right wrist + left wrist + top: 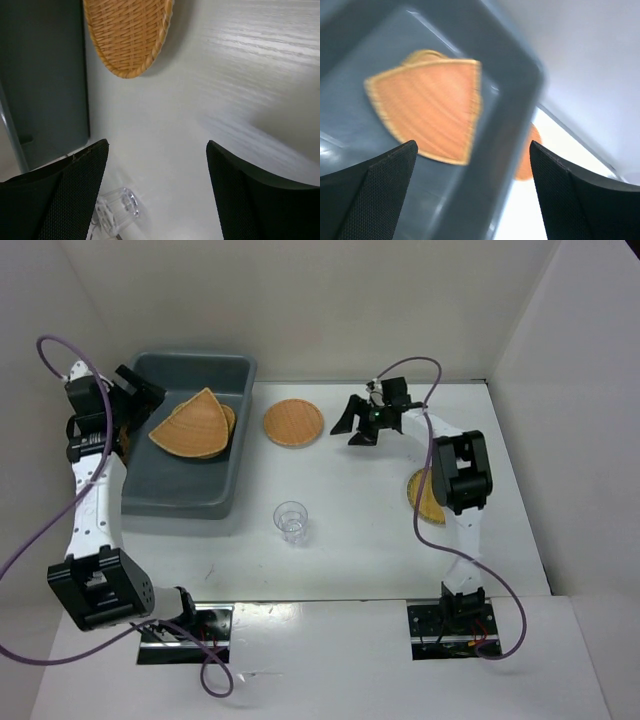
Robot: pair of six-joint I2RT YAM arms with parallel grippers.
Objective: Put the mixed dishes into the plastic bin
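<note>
A white worktop (360, 530) with a faint wood grain sits boxed in by plain white walls (350, 310) at the back and on both sides, and light glares off its near edge by the arm bases. The plastic bin (175, 502) stands at the far left of the worktop. A rounded-triangle tray (192, 425) lies flat inside it on top of a second tray (229, 418), of which only an edge shows. Just to the right of the bin, a round tray (293, 422) lies on the bare surface. The clear cup (291, 521) stands upright nearer the front, well apart from the tray. Another yellowish tray (420, 495) lies at the right, partly hidden under the right arm. The left claw (472, 147) hangs over the bin's far left corner, spread wide and empty. The right claw (157, 145) is above the worktop to the right of the round tray, also spread wide with nothing between its fingers. Purple cables (30, 540) loop from both arms.
</note>
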